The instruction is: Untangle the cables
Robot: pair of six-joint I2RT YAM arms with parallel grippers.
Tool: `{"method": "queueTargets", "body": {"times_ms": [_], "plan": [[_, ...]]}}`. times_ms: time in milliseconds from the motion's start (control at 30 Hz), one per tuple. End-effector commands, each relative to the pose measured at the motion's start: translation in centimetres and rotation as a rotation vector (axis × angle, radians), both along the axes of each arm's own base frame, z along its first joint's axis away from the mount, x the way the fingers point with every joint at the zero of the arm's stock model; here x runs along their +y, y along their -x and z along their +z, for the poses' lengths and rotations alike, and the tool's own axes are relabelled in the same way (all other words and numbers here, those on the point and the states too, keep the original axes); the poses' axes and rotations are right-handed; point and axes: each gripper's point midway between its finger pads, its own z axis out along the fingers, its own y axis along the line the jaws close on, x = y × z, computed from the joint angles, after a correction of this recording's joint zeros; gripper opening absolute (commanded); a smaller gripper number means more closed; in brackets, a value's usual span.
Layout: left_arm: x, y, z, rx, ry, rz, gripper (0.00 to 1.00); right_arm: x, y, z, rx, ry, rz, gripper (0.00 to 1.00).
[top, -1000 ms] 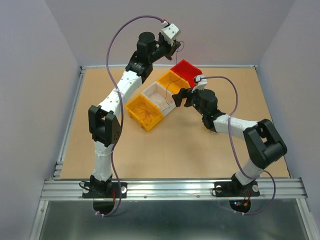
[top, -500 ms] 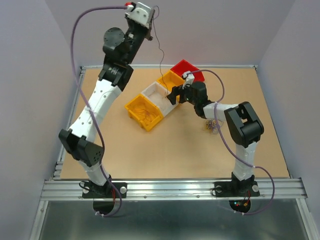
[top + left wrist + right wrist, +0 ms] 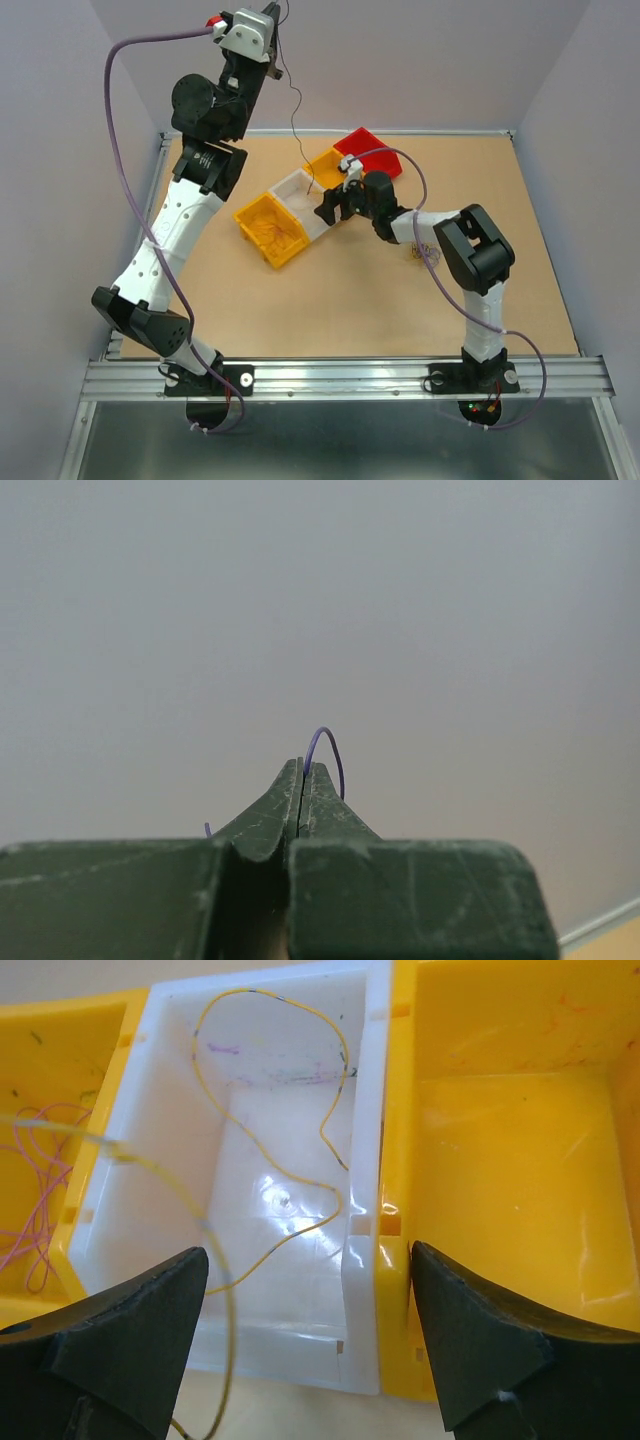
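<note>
Your left gripper has climbed higher, pinching one purple wire that dangles toward the white bin, where your right gripper hangs spread. Looks pulled free; the wad sits on the table.

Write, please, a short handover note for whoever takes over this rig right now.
Left gripper: shut on a blue-purple wire, high above the bins; the wire hangs down toward them.
Right gripper: open, holding nothing, low over the wall between the white bin and a yellow bin.
Cables: a yellow wire lies in the white bin, pinkish wires in the other yellow bin, a small wad on the table beside the right arm.
Done: some wires appear sorted into bins.
Left: put the lifted wire in a bin, then work through the wad.
</note>
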Motion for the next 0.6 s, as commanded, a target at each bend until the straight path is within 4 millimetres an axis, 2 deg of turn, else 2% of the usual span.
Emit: {"method": "queueTargets", "body": {"times_ms": [0,133,300,467,567], "plan": [[0.0,1.5,1.2,-0.046,0.023,-0.038,0.0,3.3,4.5,1.6,-0.025,-0.029,0.097,0.87],[-0.3,1.4,0.2,-0.028,0.008,-0.047,0.0,4.6,7.0,1.6,-0.022,-0.027,0.098,0.86],[0.1,1.1,-1.6,-0.001,-0.013,-0.016,0.0,6.3,8.7,1.5,-0.009,-0.027,0.072,0.85],[1.7,1.0,-2.9,0.009,-0.01,0.07,0.0,5.5,8.2,2.6,-0.015,-0.051,-0.024,0.87],[2.7,1.4,-3.0,0.009,-0.003,0.107,0.0,4.8,7.8,3.0,-0.02,-0.054,-0.066,0.79]]}}
